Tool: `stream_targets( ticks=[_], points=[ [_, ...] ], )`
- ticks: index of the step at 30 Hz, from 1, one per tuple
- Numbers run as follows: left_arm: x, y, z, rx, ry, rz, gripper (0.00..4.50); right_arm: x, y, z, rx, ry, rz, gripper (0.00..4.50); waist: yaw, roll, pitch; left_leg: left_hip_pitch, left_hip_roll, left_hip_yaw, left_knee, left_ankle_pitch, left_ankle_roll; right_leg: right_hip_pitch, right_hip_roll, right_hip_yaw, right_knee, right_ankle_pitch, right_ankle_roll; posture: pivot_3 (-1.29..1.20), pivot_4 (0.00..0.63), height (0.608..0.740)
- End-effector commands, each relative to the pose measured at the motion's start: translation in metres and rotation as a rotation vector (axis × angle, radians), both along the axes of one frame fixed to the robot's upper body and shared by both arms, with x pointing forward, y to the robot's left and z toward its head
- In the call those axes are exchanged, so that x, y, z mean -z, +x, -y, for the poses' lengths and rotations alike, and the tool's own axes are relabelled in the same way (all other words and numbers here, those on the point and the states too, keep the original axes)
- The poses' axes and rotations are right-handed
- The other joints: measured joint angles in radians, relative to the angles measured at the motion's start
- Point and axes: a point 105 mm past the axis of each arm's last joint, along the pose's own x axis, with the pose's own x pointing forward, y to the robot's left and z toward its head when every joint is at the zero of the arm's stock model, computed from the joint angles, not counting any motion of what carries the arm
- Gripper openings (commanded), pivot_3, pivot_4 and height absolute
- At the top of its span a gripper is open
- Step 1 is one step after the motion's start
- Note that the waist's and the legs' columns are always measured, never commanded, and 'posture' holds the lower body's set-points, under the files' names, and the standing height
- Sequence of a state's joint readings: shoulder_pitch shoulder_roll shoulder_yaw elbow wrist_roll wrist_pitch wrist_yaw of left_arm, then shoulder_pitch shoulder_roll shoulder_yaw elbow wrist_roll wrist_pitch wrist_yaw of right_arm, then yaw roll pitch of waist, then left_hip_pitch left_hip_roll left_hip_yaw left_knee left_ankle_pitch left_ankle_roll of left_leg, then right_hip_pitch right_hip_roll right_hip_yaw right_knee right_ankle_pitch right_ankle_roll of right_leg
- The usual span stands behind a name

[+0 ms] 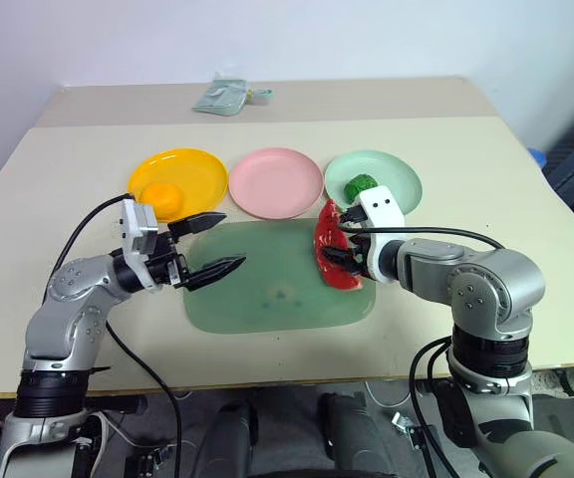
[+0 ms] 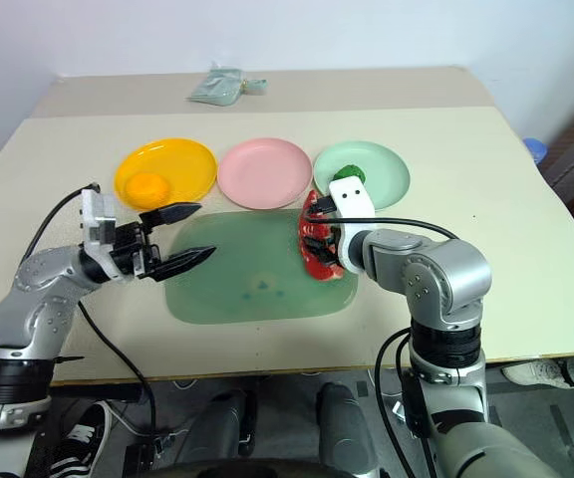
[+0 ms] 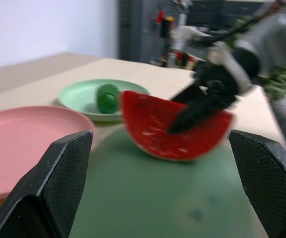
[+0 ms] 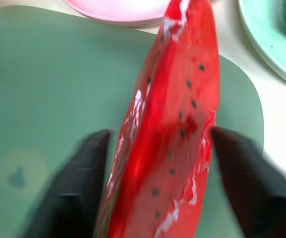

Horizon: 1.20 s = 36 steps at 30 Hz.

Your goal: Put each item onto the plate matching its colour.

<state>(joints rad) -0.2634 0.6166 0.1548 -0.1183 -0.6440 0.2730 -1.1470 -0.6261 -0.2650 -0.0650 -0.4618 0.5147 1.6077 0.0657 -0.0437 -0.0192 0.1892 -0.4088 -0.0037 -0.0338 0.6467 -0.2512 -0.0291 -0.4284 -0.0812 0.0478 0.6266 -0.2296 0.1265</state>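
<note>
Glossy red slice (image 4: 175, 134) — matt green mat (image 1: 267, 279)

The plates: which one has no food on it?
The pink plate, in the middle. The yellow one holds the orange fruit; the mint one holds the green lump.

You get bright, even, diffuse light from above, and the table (image 1: 68, 179) reads clearly in both head views. Shadows stay soft: a faint one lies under the left gripper (image 1: 225, 242) on the green mat (image 1: 267, 289). Small white glints sit on the glossy red slice (image 4: 178, 124) between the right gripper (image 4: 158, 198) fingers. In the right wrist view those fingers (image 4: 68, 193) are smeared and out of focus. In the left wrist view the slice and the far gripper are blurred, the background hazier still.
</note>
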Motion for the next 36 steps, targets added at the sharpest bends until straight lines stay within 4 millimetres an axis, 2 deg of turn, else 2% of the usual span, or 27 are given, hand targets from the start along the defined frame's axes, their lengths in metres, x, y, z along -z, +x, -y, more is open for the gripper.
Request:
stream_targets(
  ticks=[1,3,6,11,14,17,21,24,27,29,30,32,35,36],
  points=[
    [-0.01,-0.004,-0.005,0.004,0.001,0.053,4.5,-0.005,-0.001,-0.002,-0.012,-0.02,0.021,1.14,0.001,0.0,0.0,0.0,0.0,0.0,0.0,0.0,0.0,0.0,0.0,0.0,0.0,0.0,0.0,0.0,0.15,0.74],
    [-0.011,-0.002,-0.006,-0.008,-0.011,0.062,4.5,-0.009,0.001,-0.004,-0.014,-0.015,0.035,0.43,0.002,0.0,0.0,0.0,0.0,0.0,0.0,0.0,0.0,0.0,0.0,0.0,0.0,0.0,0.0,0.0,0.15,0.74],
    [-0.015,0.002,-0.008,-0.033,-0.042,0.071,4.5,-0.027,0.006,-0.009,0.003,0.034,0.087,0.43,0.001,0.0,0.0,0.0,0.0,0.0,0.0,0.0,0.0,0.0,0.0,0.0,0.0,0.0,0.0,0.0,0.15,0.74],
    [-0.025,0.024,-0.02,-0.186,-0.112,0.14,4.5,-0.077,0.017,-0.033,-0.093,0.115,0.281,0.43,0.001,0.0,0.0,0.0,0.0,0.0,0.0,0.0,0.0,0.0,0.0,0.0,0.0,0.0,0.0,0.0,0.15,0.74],
    [-0.026,0.034,-0.023,-0.241,-0.125,0.162,4.5,-0.09,0.032,-0.044,-0.108,0.142,0.333,0.43,0.0,0.0,0.0,0.0,0.0,0.0,0.0,0.0,0.0,0.0,0.0,0.0,0.0,0.0,0.0,0.0,0.15,0.74],
    [-0.018,0.047,-0.027,-0.319,-0.077,0.154,4.5,-0.093,0.061,-0.052,-0.098,0.099,0.41,0.43,0.0,0.0,0.0,0.0,0.0,0.0,0.0,0.0,0.0,0.0,0.0,0.0,0.0,0.0,0.0,0.0,0.15,0.74],
    [-0.017,0.059,-0.037,-0.44,-0.033,0.207,4.5,-0.085,0.101,-0.063,-0.084,0.048,0.492,0.43,-0.002,0.0,0.0,0.0,0.0,0.001,0.0,0.0,0.0,0.0,0.0,0.0,0.0,0.0,0.0,0.0,0.15,0.74],
    [-0.013,0.062,-0.042,-0.498,-0.012,0.218,4.5,-0.077,0.117,-0.067,-0.132,0.065,0.512,0.43,-0.002,0.0,0.0,0.0,0.0,0.001,-0.001,0.0,0.0,0.0,0.0,0.0,-0.001,0.0,0.0,0.0,0.15,0.74],
    [-0.012,0.06,-0.047,-0.531,-0.029,0.211,4.5,-0.072,0.123,-0.076,-0.191,0.087,0.539,0.43,-0.002,0.0,0.0,0.0,0.0,0.001,-0.002,0.0,0.0,-0.001,0.0,0.0,-0.001,0.0,0.0,0.0,0.15,0.74],
    [-0.011,0.057,-0.046,-0.526,-0.041,0.2,4.5,-0.066,0.124,-0.083,-0.223,0.132,0.498,1.33,-0.003,0.001,0.0,0.0,0.0,0.001,-0.002,0.0,0.0,-0.001,0.0,0.0,-0.001,0.0,0.0,0.0,0.15,0.74],
    [-0.011,0.055,-0.046,-0.52,-0.041,0.202,4.5,-0.068,0.124,-0.086,-0.243,0.122,0.518,1.6,-0.005,0.001,0.0,0.0,0.0,0.001,-0.002,0.0,0.0,-0.001,0.0,0.0,-0.001,0.0,0.0,0.0,0.15,0.74],
    [-0.013,0.054,-0.045,-0.513,-0.041,0.207,4.5,-0.071,0.125,-0.087,-0.254,0.107,0.547,2.66,-0.004,0.001,0.0,0.0,0.0,0.001,-0.002,0.0,0.0,-0.001,0.0,0.0,0.0,0.0,0.0,0.0,0.15,0.74],
    [-0.012,0.052,-0.046,-0.499,-0.053,0.199,4.5,-0.096,0.133,-0.067,-0.161,0.15,0.636,4.15,0.0,0.001,0.0,0.0,0.0,0.001,-0.002,0.0,0.0,-0.001,0.0,0.0,0.0,0.0,0.0,0.0,0.15,0.74],
    [-0.012,0.051,-0.046,-0.495,-0.056,0.2,4.5,-0.104,0.134,-0.061,-0.138,0.168,0.671,4.15,0.001,0.001,0.0,0.0,0.0,0.001,-0.002,0.0,0.0,-0.001,-0.001,0.0,0.0,0.0,0.0,0.0,0.15,0.74]
  ],
)
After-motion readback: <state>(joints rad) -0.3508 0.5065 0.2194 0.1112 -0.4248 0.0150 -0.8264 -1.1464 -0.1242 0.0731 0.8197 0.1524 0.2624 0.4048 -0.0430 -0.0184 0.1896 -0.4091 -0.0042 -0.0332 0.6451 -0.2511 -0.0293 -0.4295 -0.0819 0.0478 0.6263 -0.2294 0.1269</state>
